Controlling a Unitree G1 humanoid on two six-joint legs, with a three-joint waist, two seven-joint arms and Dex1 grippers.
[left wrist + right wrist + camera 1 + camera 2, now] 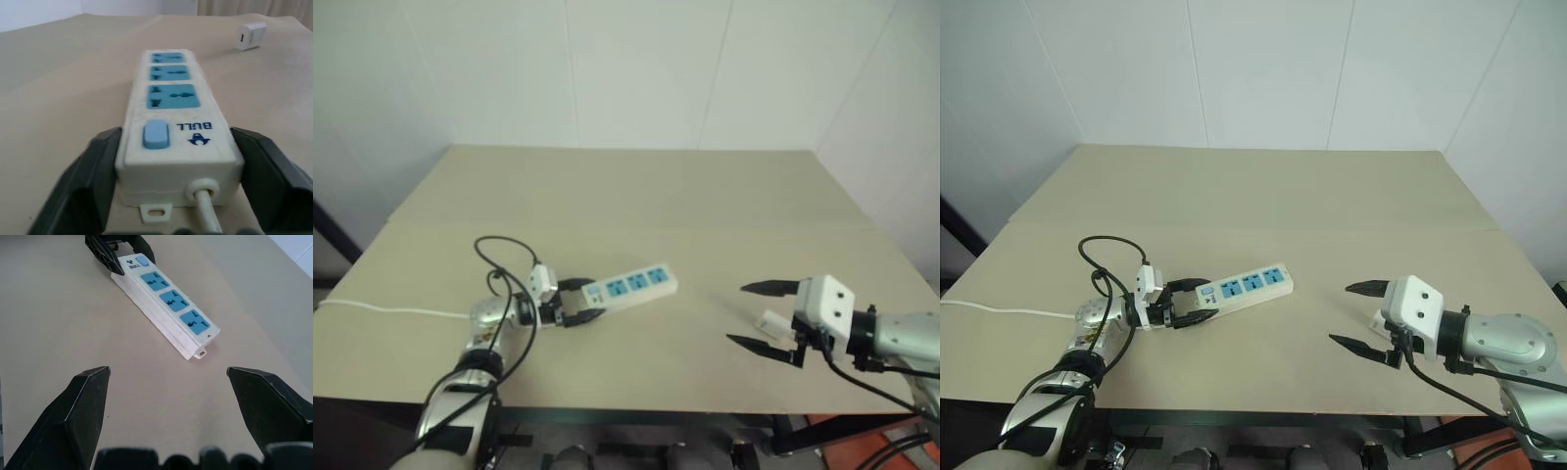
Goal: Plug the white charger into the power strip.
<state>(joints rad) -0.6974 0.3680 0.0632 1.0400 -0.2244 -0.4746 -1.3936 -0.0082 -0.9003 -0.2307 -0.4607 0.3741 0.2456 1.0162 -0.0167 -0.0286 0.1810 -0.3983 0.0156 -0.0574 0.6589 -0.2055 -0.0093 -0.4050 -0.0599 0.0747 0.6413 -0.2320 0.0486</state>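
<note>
On the matte beige table (636, 196), the left gripper (579, 301) clamps the boxy plastic power strip's (631, 285) switch end; the right gripper (759, 315) gapes beside the rounded white charger (771, 321).

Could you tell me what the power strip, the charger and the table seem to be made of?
Power strip: looks like hard white moulded plastic, slightly glossy with rounded edges; blue socket faces look plastic too.
Charger: apparently smooth white plastic, rounded corners.
Table: matte beige top, no grain visible; possibly laminate or painted board, hard to say.

Beige table (636, 196) (matte) against white panelled walls (636, 69).
</note>
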